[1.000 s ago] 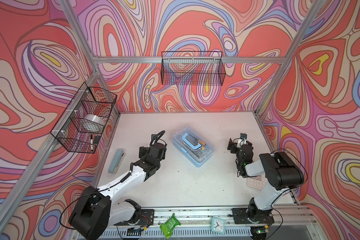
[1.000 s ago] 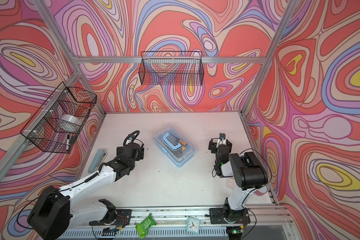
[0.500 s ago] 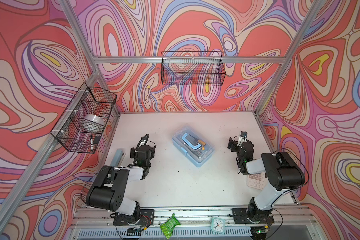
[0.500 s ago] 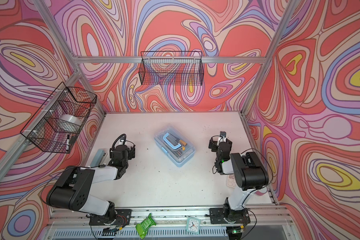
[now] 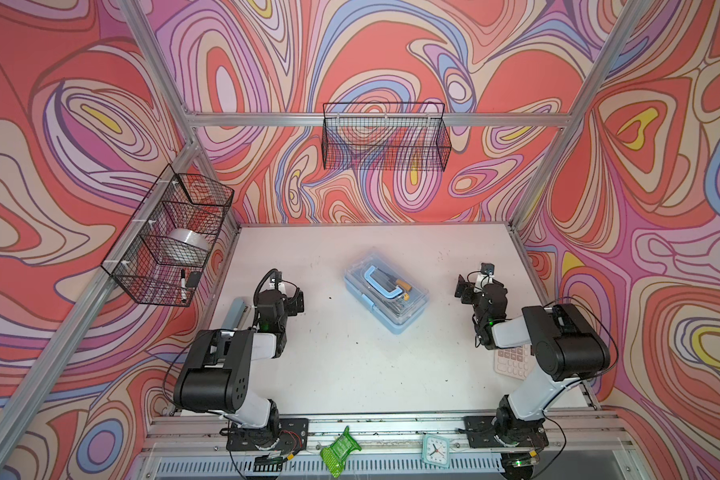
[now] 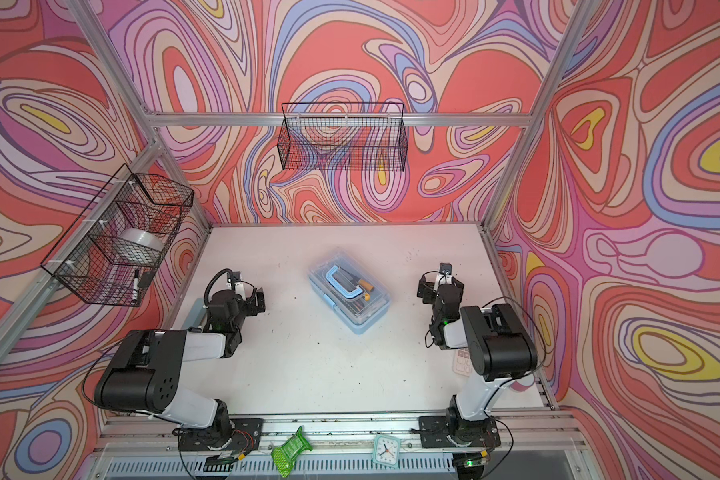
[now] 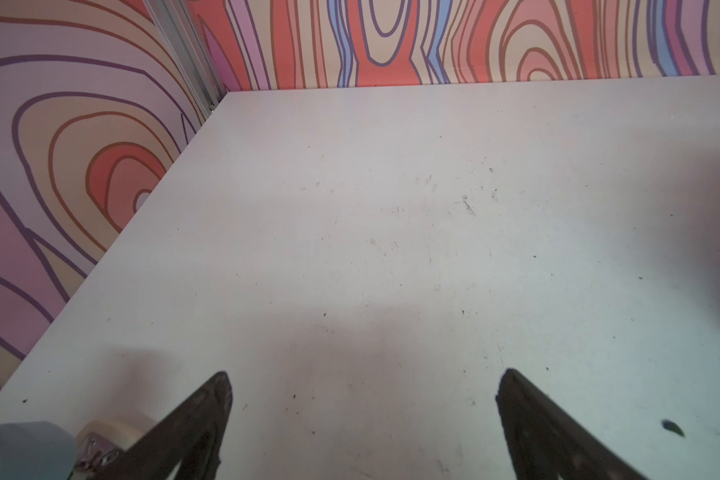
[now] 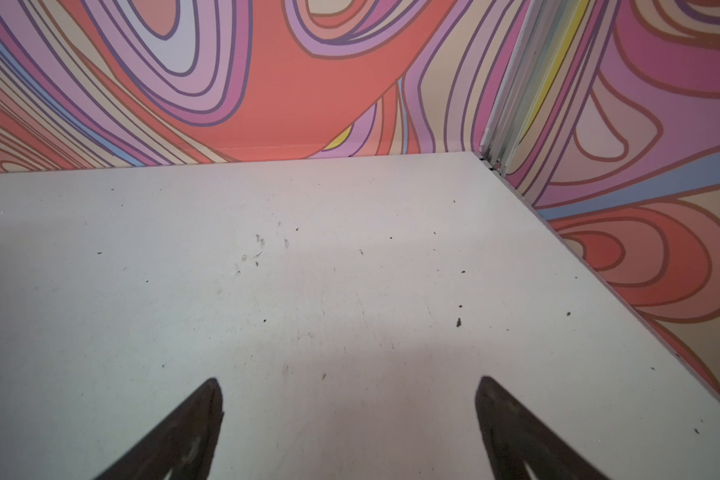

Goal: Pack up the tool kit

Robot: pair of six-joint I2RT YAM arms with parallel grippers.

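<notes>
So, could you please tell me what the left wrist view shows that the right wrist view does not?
Only the left wrist view shows the stapler, its end beside the left gripper. Only the right wrist view shows the right gripper, with no object in sight. Both show open jaws holding nothing, the white table and the patterned wall.
</notes>
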